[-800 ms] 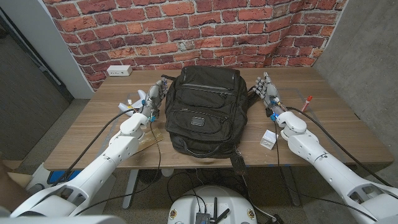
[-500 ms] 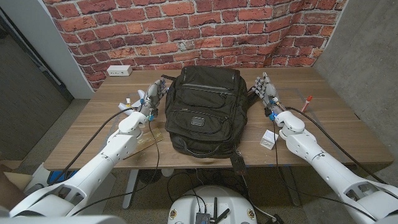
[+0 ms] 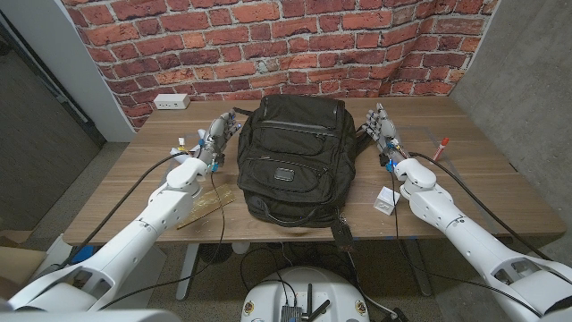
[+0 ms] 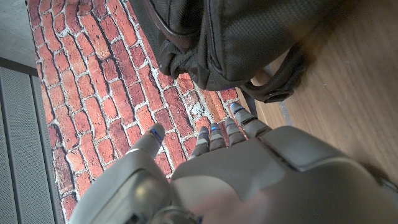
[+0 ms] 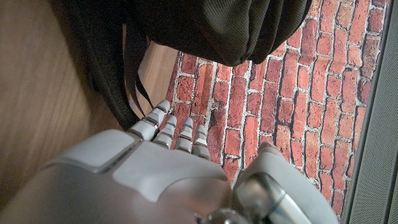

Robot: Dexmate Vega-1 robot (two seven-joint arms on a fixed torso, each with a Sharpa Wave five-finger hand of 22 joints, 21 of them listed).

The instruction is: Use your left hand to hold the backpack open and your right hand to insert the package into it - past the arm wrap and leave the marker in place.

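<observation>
Backpack (image 3: 290,161), black and closed, lies on its back in the middle of the wooden table (image 3: 483,179) in the head view, its top toward me. The left hand (image 3: 219,136) stands just beside the backpack's left side, fingers apart and reaching toward the wall, holding nothing. The right hand (image 3: 382,130) stands just beside the right side in the same way, fingers apart, also holding nothing. A small white package (image 3: 387,199) lies on the table near the right forearm, apart from the backpack. A red marker (image 3: 441,148) lies further right, well apart from the bag. A white power strip (image 3: 170,101) sits at the far left edge by the wall. In the left wrist view, the left hand (image 4: 249,168) shows its palm side, fingers extended toward the wall, with the backpack (image 4: 249,37) and a strap close to the fingertips; I cannot tell if they touch. In the right wrist view, the right hand (image 5: 155,174) is seen from its palm side, fingers straight, near the backpack (image 5: 205,25) and its dark strap (image 5: 115,81).
</observation>
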